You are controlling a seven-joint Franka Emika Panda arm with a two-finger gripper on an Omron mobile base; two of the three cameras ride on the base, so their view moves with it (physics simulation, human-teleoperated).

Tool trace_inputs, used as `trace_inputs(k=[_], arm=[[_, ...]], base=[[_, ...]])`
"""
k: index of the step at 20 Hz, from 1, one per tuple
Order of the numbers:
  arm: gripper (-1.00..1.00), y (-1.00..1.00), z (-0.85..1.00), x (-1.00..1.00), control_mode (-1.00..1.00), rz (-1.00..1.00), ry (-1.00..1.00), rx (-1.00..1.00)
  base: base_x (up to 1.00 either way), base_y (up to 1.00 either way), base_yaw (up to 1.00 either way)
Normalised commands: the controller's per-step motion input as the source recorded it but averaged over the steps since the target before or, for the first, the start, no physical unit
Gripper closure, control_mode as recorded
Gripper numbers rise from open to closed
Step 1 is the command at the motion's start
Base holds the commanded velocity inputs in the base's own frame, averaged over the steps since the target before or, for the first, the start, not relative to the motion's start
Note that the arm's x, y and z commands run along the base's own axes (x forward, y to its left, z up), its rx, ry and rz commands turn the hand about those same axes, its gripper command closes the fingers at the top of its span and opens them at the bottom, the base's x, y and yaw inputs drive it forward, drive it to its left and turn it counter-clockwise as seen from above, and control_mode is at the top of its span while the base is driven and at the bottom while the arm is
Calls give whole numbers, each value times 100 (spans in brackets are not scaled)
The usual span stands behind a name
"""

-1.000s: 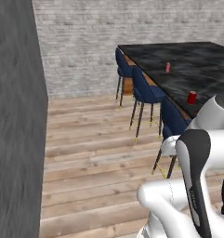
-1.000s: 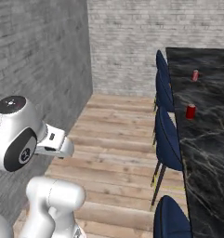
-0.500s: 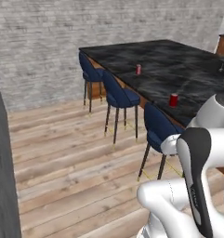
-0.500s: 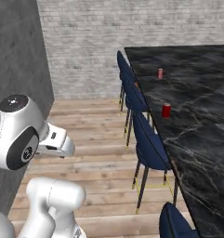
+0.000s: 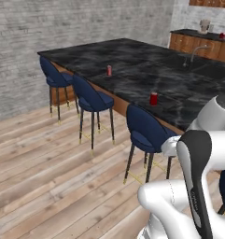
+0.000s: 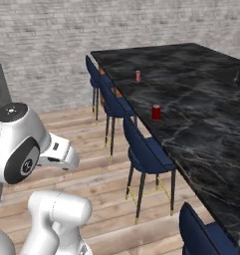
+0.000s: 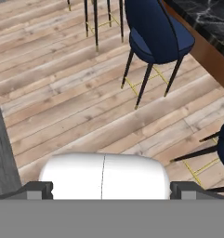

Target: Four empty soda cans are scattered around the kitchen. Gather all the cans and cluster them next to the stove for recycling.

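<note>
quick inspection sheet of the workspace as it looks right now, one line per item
surface: black veined marble island counter, long, with a faucet at its far end
job's things: near soda can upright near the counter's stool-side edge; far soda can upright further along; a red can-like item on the back counter, too small to confirm; stove nothing seen
clutter: beige appliance on the back counter
grippers: claw open, holding nothing, aimed at the floor
cables: nothing seen
surroundings: navy bar stools along the island, wood plank floor, white-grey brick wall
</note>
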Motion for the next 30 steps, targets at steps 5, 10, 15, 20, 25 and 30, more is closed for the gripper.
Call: trace_inputs(k=[5, 10, 15, 20, 25, 30], arm=[[-100, 0, 0, 0, 100, 0, 0, 0], [-100, 0, 0, 0, 100, 0, 0, 0], [-100, 0, 0, 0, 100, 0, 0, 0], [-100, 0, 0, 0, 100, 0, 0, 0], [-100, 0, 0, 0, 100, 0, 0, 0], [-100, 0, 0, 0, 100, 0, 0, 0]], base=[[19, 52, -34], [2, 67, -30], [18, 54, -50], [6, 71, -48], [0, 81, -46], [4, 93, -32]])
